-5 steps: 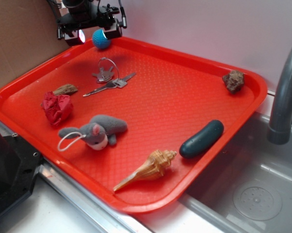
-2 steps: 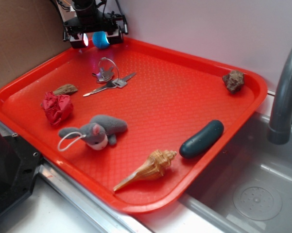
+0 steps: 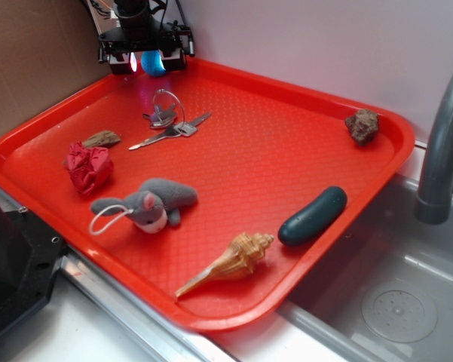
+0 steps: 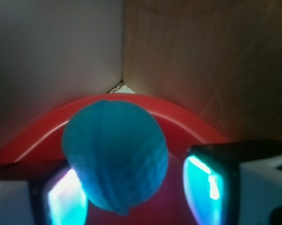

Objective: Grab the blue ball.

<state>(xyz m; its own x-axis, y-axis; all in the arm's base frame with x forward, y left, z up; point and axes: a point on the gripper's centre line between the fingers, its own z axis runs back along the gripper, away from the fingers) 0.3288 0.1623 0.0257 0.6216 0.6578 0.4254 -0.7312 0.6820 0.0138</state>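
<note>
Exterior view: a red tray [image 3: 286, 143] lies on a pale surface [image 3: 83, 332], its right near edge reaching over a grey sink [image 3: 392, 294] with a grey tap [image 3: 445, 143] at the far right. A white wall [image 3: 324, 38] stands behind, brown cardboard [image 3: 30, 60] at the far left, and a black block [image 3: 11, 264] at the near left. On the tray lie keys on a ring [image 3: 168, 121], a small brown chip [image 3: 102, 139], a crumpled red wad [image 3: 88, 167], a grey plush animal [image 3: 147, 204], a spiral shell [image 3: 230, 262], a dark green oblong thing [image 3: 313, 216] and a brown rock [image 3: 362, 125] at the far right. The tool [image 3: 147, 62] hangs over the tray's far left corner, and the blue ball [image 3: 153, 63] sits between its two fingers.

Wrist view: the blue ball [image 4: 115, 157] fills the middle, with a lit finger [image 4: 65, 197] close against its left side and the other finger [image 4: 209, 185] standing a little off to its right, a gap showing there. The tool [image 4: 131, 192] is thus partly open around the ball; whether it grips it I cannot tell. Behind the ball run the tray's curved rim [image 4: 187, 117] and the corner where wall [image 4: 51, 51] meets cardboard [image 4: 211, 61], which the other view does not show this close.
</note>
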